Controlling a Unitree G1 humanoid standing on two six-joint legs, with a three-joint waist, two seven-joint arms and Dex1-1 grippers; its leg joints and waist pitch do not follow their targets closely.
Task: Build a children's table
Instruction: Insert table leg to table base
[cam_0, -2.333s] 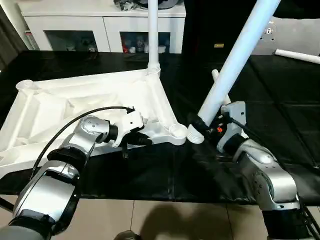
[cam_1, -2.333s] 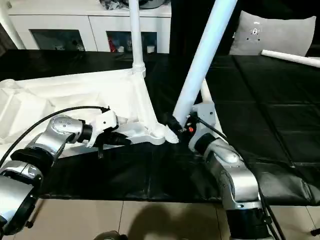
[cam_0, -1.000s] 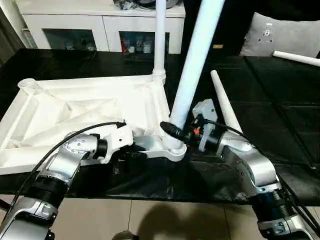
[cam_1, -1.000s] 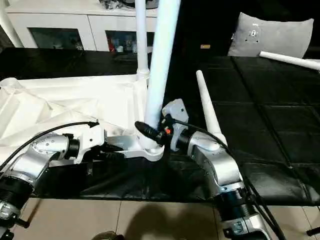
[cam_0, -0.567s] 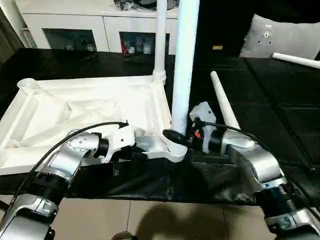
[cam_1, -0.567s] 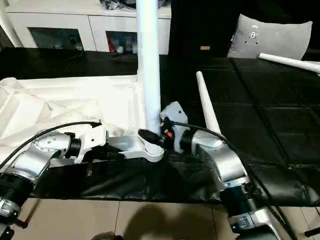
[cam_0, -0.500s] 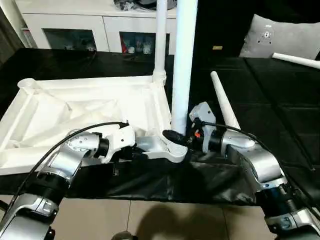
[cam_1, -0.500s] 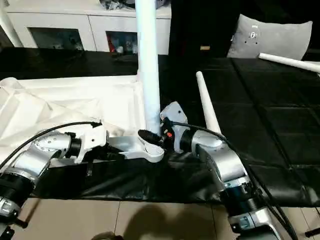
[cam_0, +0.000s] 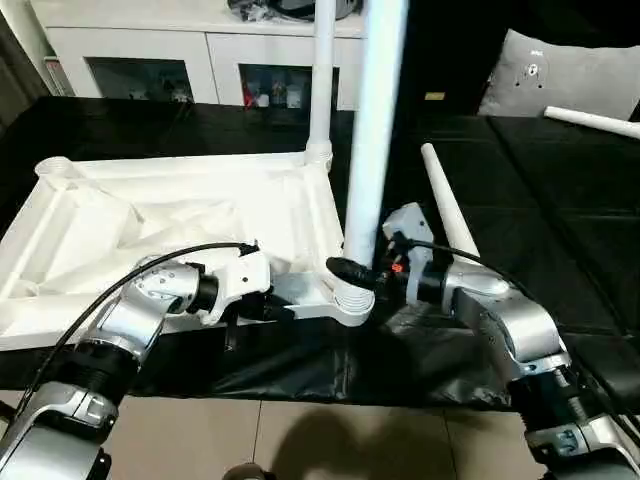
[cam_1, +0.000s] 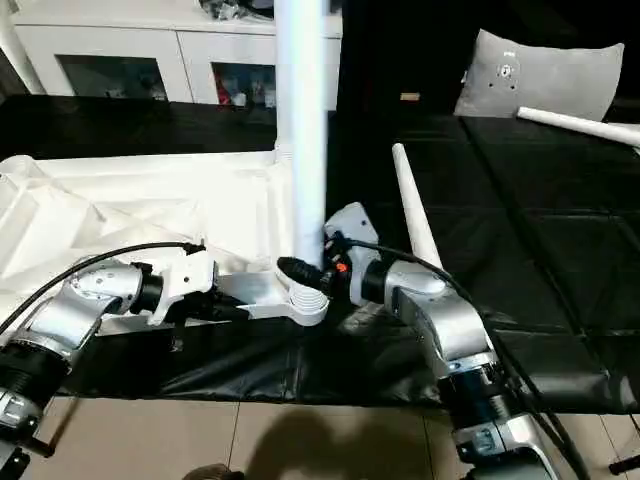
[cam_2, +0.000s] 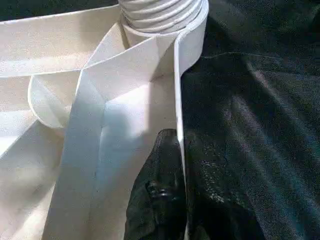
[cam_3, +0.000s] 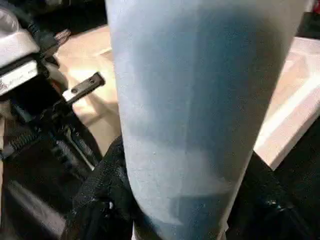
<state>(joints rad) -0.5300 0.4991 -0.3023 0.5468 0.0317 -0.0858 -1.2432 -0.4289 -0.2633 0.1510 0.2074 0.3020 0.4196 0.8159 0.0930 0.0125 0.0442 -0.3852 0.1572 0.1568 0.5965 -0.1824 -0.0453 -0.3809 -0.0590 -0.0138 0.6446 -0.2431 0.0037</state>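
Bench (cam_0: 560, 200) under black cover carries the upturned white tabletop (cam_0: 150, 215) toward nine o'clock. Upright leg (cam_0: 375, 120) sits in its near corner socket (cam_0: 350, 295), the right gripper (cam_0: 352, 272) clamped around its base. Left gripper (cam_0: 272, 308), at seven o'clock, pinches the tabletop's near rim. A loose leg (cam_0: 445, 200) lies at three o'clock.

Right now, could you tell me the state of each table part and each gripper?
Tabletop: upside down, ribs up.
Far leg: upright in far corner socket.
Near leg: upright at near corner socket.
Loose leg: lying flat.
Left gripper: shut on tabletop rim.
Right gripper: shut on near leg.
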